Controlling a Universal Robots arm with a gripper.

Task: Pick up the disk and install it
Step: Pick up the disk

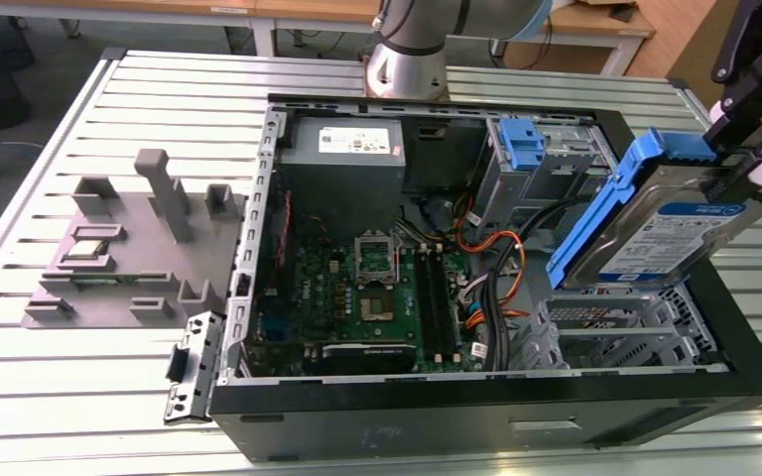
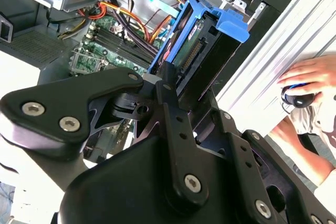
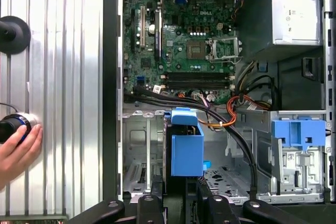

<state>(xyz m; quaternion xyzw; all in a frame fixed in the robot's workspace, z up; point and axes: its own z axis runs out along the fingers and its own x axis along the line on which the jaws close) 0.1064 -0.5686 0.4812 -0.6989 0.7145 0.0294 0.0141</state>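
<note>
The disk (image 1: 657,230), a silver drive with a white-and-blue label in a blue carrier, hangs tilted on edge above the open computer case (image 1: 487,397), at the exterior view's right. It is over the empty drive cage (image 1: 619,332). My gripper (image 1: 741,177) is shut on the disk's upper end. In the second wrist view the black fingers (image 2: 167,90) clamp the disk (image 2: 207,38) by its connector end. In the first wrist view the disk (image 3: 187,148) points down toward the cage from the gripper (image 3: 178,186).
A grey power supply (image 1: 341,144) and a lone blue bracket (image 1: 520,147) sit at the case's back. The motherboard (image 1: 368,288) and cables (image 1: 494,248) lie inside the case. A grey fixture (image 1: 130,248) stands on the slatted table. A person's hand (image 3: 18,148) rests beside the case.
</note>
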